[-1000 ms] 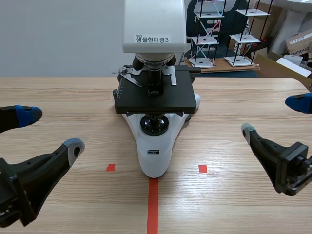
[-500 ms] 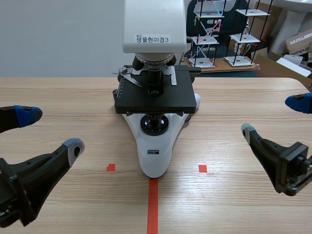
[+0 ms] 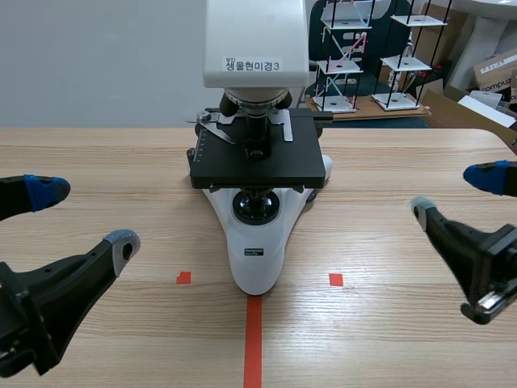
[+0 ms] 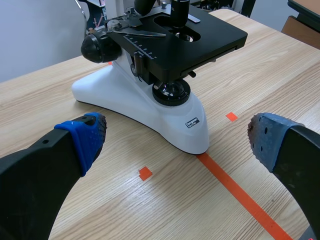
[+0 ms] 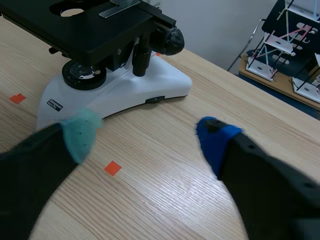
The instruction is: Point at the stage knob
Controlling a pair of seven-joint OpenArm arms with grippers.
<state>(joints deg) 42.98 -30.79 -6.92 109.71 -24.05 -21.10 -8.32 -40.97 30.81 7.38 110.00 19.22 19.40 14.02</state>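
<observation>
We judge the task barely begun: our right tool hangs low over the light wooden worktop, fingers spread wide and holding nothing, well apart from the white-bodied microscope with the black square stage. Our left tool hangs likewise spread and empty on the other side. The black stage knob, a short column hanging under the stage's right side just beside the round black focus knob, is untouched, and nothing aims at it. The whole approach is left, we think. Bare wood lies between the right tool and the knob, so the way looks open; the overhanging stage and the focus knob crowd the target, and the worktop's edge runs near that arm's outer side.
</observation>
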